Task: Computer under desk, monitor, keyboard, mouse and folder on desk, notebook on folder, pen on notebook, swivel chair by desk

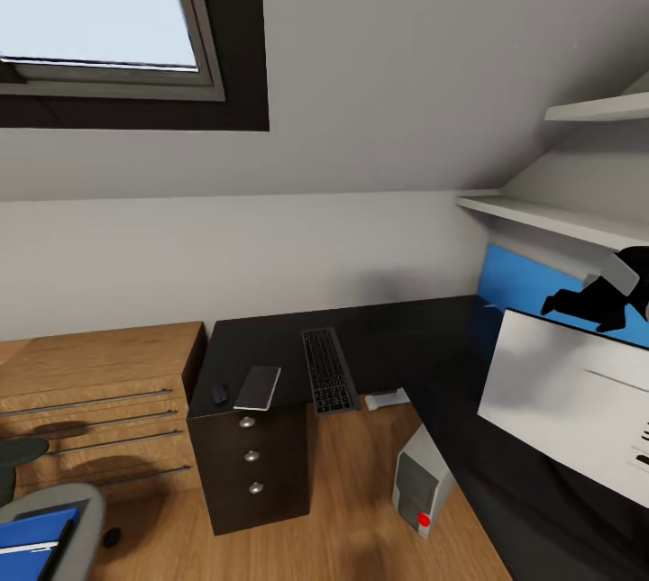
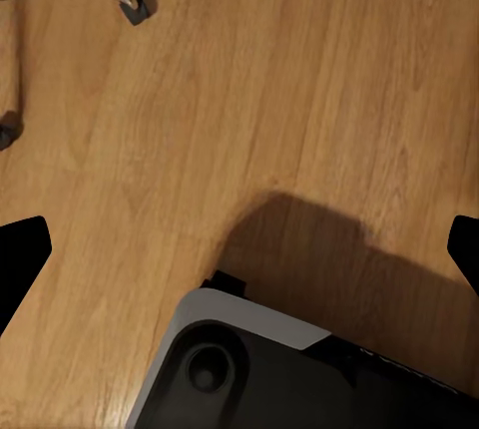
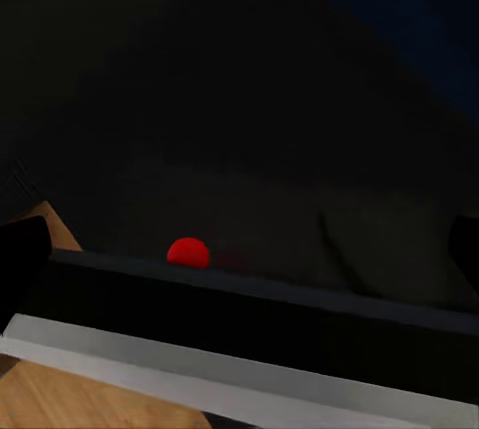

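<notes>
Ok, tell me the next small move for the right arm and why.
Probably close the right gripper on the monitor's edge. Its fingers stand wide apart with that edge lying across between them, and the monitor looks tilted over the desk, so it likely needs a hold before setting straight.

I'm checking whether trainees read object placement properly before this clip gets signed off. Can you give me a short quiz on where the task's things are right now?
1. True or false: the keyboard lies on the floor.
2. Where does the blue folder lie? A: on the swivel chair. B: on the desk. C: on the floor.
3. Which grey box with a red dot on its front stands on the floor?

Key: 1 false, it lies on the desk. 2 A. 3 the computer.
</notes>
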Robot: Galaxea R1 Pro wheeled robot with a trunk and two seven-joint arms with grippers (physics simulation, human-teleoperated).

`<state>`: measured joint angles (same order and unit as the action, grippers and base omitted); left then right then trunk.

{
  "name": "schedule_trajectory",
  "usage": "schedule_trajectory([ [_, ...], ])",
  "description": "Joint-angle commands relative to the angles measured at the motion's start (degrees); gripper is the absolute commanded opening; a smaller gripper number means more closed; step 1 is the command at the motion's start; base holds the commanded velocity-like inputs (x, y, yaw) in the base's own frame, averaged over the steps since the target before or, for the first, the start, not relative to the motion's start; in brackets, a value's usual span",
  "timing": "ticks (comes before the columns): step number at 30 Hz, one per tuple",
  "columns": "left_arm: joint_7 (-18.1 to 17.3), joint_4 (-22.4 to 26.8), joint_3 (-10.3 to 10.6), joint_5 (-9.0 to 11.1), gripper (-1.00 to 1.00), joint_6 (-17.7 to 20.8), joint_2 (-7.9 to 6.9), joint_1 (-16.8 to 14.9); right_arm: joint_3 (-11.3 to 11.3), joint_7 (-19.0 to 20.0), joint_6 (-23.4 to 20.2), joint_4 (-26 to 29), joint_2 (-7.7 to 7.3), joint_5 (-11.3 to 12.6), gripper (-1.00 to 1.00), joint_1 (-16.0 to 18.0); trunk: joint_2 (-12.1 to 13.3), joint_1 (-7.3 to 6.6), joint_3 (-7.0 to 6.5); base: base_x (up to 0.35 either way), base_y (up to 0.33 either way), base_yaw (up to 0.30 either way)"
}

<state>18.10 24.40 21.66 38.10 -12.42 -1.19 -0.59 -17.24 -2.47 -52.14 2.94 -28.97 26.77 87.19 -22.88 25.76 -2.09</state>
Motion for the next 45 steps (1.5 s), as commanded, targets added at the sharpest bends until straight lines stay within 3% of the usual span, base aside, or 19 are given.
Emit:
schedule_trajectory([
  [1,0.4,0.0,0.5,0.5,1.0,-0.2,-0.05,0.0,-0.4,-0.3,-0.3,0.1,0.07,0.6,1.0,0.0,0.0,0.02,0.03,0.0,0.0,0.0],
  [27,0.4,0.0,0.6,0.2,1.0,-0.3,-0.12,0.0,-0.2,-0.3,0.0,0.6,0.23,0.2,1.0,0.0,0.0,0.02,0.06,0.108,0.0,0.0],
  [45,0.5,0.0,0.6,0.4,1.0,-0.2,-0.2,0.0,-0.2,-0.4,-0.2,0.3,0.15,0.3,1.0,0.0,0.0,0.02,1.46,0.016,0.0,0.0],
])
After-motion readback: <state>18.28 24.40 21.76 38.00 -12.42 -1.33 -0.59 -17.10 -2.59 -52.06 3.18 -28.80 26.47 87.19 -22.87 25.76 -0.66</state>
